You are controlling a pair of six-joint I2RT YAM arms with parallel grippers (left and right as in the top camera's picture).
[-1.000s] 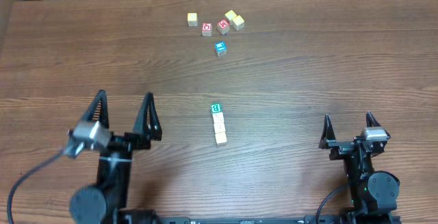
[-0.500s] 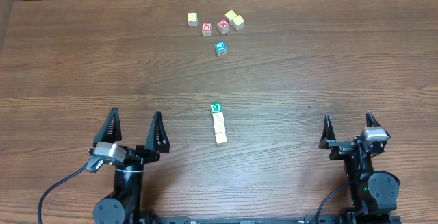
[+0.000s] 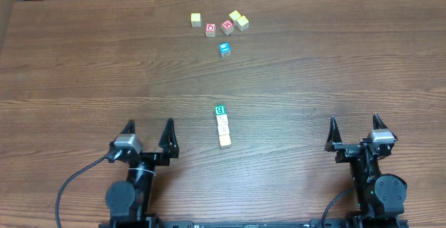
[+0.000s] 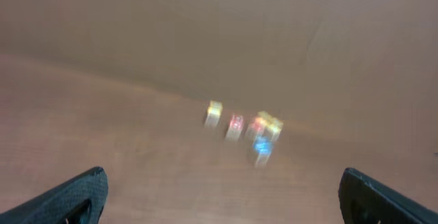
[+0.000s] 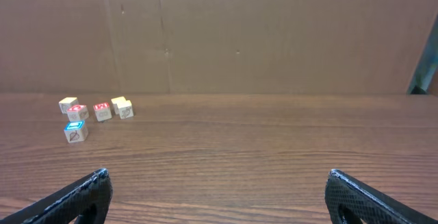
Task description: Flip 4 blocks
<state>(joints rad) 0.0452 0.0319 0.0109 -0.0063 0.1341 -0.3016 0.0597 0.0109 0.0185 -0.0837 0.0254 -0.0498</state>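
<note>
The left hand [image 3: 149, 125] has drawn back toward its base over the last second and sits lower and closer in than before. The right hand [image 3: 354, 120] has not stirred, and no cube has shifted.

Both hands are released, fingers spread wide, with nothing between them.

The blocks [image 3: 223, 125] lie in a short line on the worktop [image 3: 348, 61], touching one another: the teal-green lettered one farthest out, then white, cream and pale yellow nearest. The line sits just ahead and to the right of the left hand, and well off to the left of the right hand.

Whether each block has been turned over cannot be read from its top face. With both hands empty and the left one pulling home, I judge the flipping either finished or paused between blocks.

Far ahead of both hands lies a loose cluster: two red-faced cubes [image 3: 219, 28], a blue-faced cube [image 3: 224, 49] slightly nearer, and three pale yellow cubes [image 3: 239, 19]. They are well apart from the line. A cardboard wall [image 5: 274, 32] closes the far edge. Nothing lies between either hand and the blocks. The left wrist view is blurred.
</note>
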